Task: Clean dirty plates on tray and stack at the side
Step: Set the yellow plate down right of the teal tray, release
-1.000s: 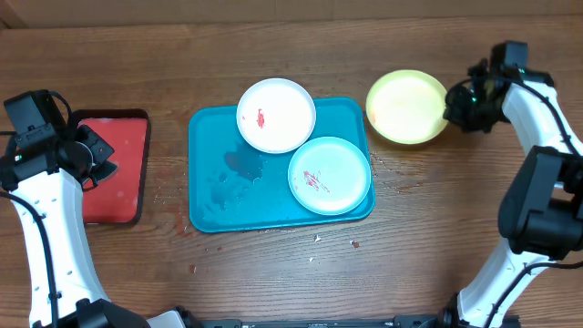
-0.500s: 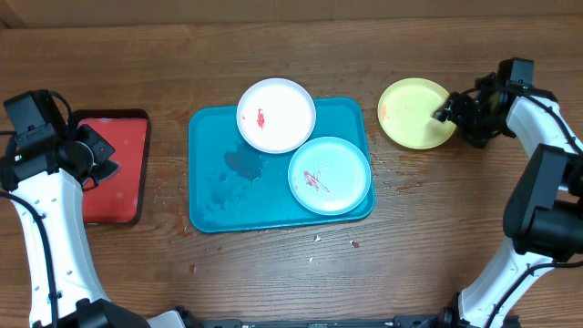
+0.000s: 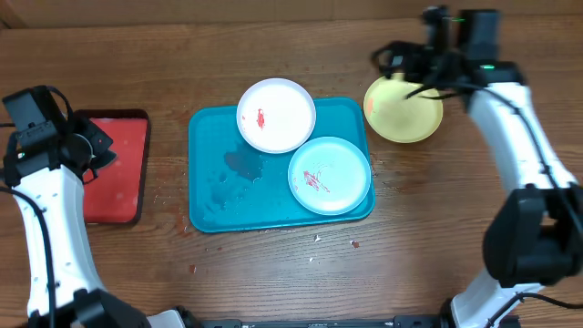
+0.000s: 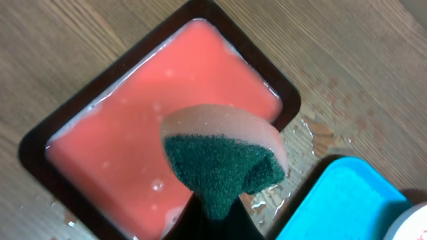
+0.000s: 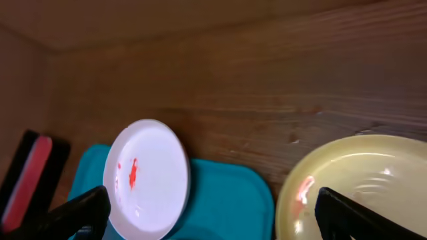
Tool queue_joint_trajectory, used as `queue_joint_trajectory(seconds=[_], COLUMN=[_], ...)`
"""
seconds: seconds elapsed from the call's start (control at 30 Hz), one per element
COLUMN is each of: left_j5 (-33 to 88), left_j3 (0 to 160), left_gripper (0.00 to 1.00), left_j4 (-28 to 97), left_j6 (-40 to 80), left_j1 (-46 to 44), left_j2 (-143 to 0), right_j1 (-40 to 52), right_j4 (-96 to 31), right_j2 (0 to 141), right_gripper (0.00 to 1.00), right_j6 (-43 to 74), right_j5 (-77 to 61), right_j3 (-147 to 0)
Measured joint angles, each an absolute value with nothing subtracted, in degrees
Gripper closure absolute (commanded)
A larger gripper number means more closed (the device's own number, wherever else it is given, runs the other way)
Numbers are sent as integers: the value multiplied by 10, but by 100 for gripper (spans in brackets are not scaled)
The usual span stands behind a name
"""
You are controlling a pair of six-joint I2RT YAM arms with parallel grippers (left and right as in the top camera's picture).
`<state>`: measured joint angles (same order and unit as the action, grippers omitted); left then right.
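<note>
The white plate (image 3: 276,115) is overhanging the tray's (image 3: 219,182) far rim, the mint plate (image 3: 330,175) is sitting in its near right corner, and the yellow-green plate (image 3: 404,109) is lying on the tabletop (image 3: 273,273) just beside its far right corner. The right gripper (image 3: 401,66) is hovering there, spread wide and empty. The left gripper (image 4: 212,223) is clamping a sponge (image 4: 223,160) over the red tray (image 3: 114,169).
</note>
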<state>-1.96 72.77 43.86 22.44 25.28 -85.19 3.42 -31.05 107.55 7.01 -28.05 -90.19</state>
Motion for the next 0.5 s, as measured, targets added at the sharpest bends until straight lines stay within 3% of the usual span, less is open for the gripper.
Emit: queue_joint_trajectory(seconds=[0.23,0.5], left_j5=[-19,-22], left_j3=[724,723], left_gripper=[96,96], left_j4=[358,314], left_j6=[225,220], left_j1=[253,253], left_j2=[-947,-1044], right_j1=[166,220], right_j4=[-265,-248], right_j2=[1130,1187], right_gripper=[0,0], right_j6=[66,64], right_j5=[-152,-86], right_j3=[-902,-900])
